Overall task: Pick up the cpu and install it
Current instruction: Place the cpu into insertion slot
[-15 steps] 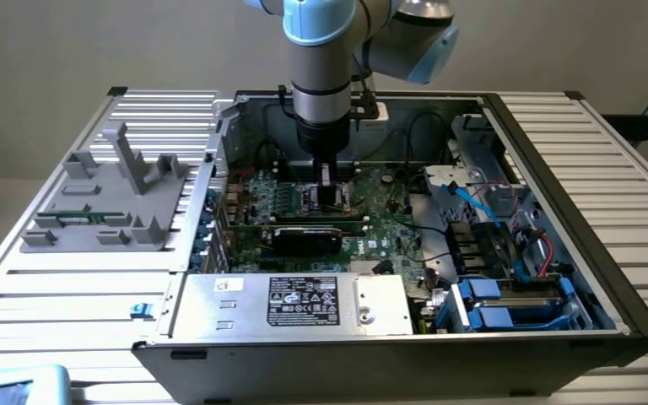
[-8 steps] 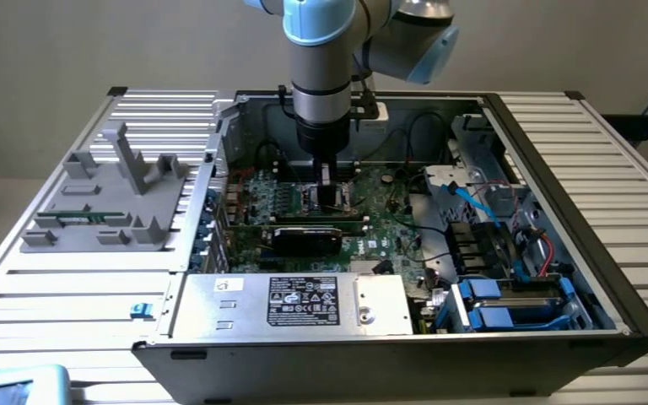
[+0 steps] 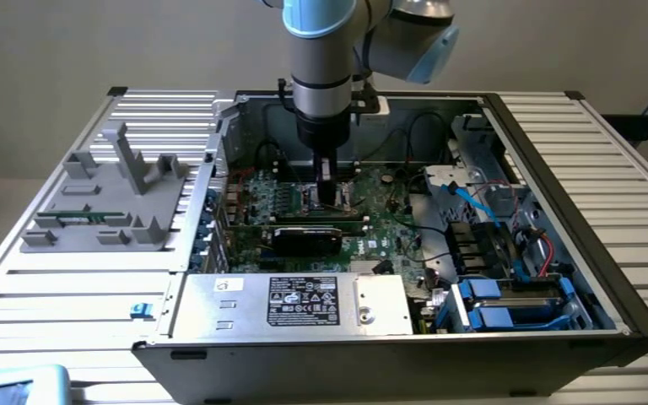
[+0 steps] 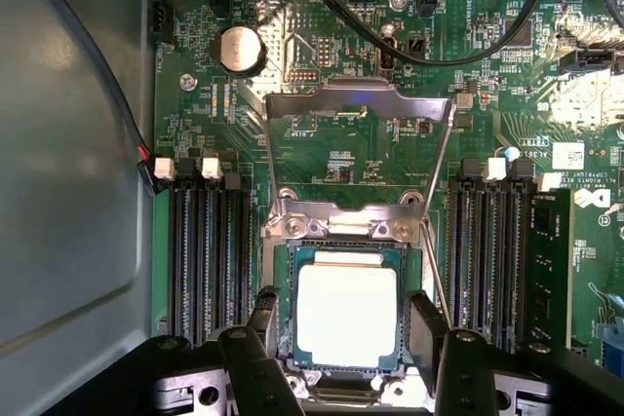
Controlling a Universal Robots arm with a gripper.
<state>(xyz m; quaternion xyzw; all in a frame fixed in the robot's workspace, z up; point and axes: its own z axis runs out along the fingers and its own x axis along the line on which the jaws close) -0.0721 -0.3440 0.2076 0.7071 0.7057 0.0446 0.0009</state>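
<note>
The cpu (image 4: 346,314), a square chip with a pale silver top, lies flat in the dark socket (image 4: 341,228) on the green motherboard (image 4: 322,158). My gripper (image 4: 343,326) is down over it, wide open, with one black finger (image 4: 266,314) out to one side of the chip and the other finger (image 4: 426,323) out to the opposite side. The socket's metal load plate (image 4: 356,104) stands flipped back, open. In the exterior view the gripper (image 3: 321,199) reaches down into the middle of the open computer case (image 3: 549,169).
Memory slots (image 4: 205,250) flank the socket on both sides. Black cables (image 4: 429,51) and a coin battery (image 4: 240,49) lie beyond the load plate. A black expansion card (image 3: 313,238) and the silver power supply (image 3: 301,301) sit nearer the exterior camera. A grey fixture (image 3: 110,198) stands outside the case.
</note>
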